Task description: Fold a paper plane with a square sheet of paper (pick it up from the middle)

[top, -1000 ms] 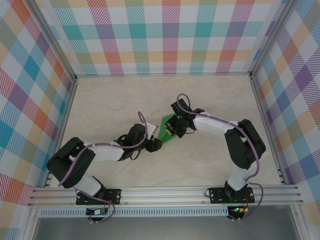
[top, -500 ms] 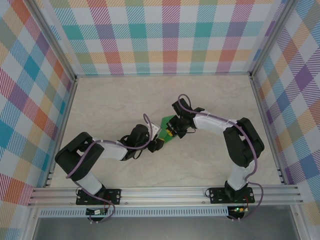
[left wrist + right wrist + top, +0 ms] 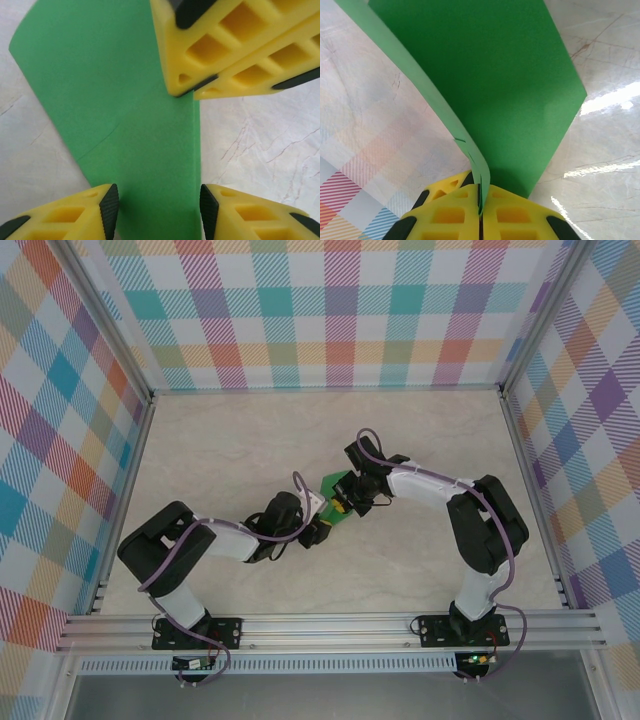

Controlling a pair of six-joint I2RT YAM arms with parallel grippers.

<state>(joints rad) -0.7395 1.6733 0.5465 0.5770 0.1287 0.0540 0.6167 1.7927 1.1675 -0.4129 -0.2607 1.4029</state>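
right claw (image 3: 480, 194) is clamped fully shut on one edge of the thin bright-green square sheet of paper (image 3: 490, 80) — two layers seem to meet in the pinch, and the sheet fans out ahead of the fingertips over the pale marbled tabletop (image 3: 600, 165). left claw (image 3: 159, 205) gapes wide, holding nothing, with a yellow pad (image 3: 65, 215) on either side of the paper's narrow end, facing the right claw's tips. to do it well: close left squarely across both layers, edges aligned, no twist — right must hold firm until left bites.
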